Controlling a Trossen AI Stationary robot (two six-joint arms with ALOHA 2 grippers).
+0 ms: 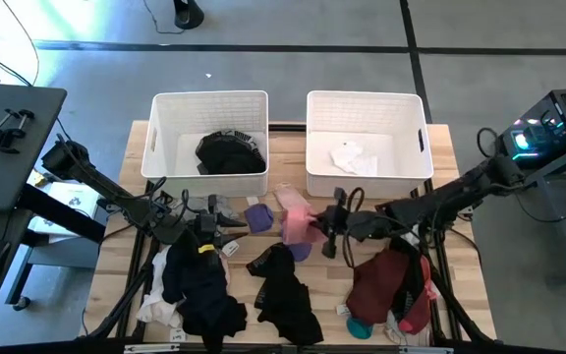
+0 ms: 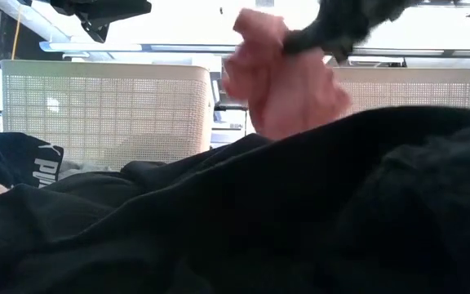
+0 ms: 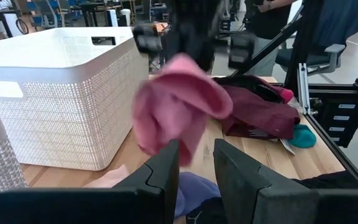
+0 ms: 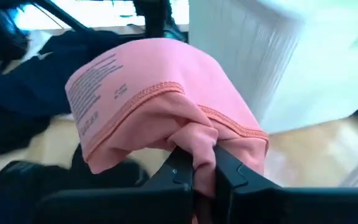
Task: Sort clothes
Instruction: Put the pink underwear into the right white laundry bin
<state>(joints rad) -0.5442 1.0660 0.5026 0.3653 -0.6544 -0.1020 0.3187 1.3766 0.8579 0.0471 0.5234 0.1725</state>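
the right gripper (image 1: 324,233) has its fingers clenched on a pink garment (image 1: 298,218), lifted off the counter (image 1: 254,246) just in front of the two white bins (image 1: 209,133). the left gripper (image 1: 207,229) hovers near the navy pile (image 1: 199,280), fingers (image 3: 163,168) slightly apart, grasping nothing. maroon clothes (image 1: 391,280) lie on the right.

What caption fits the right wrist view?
Right gripper shut on a pink garment, lifted beside a white bin.
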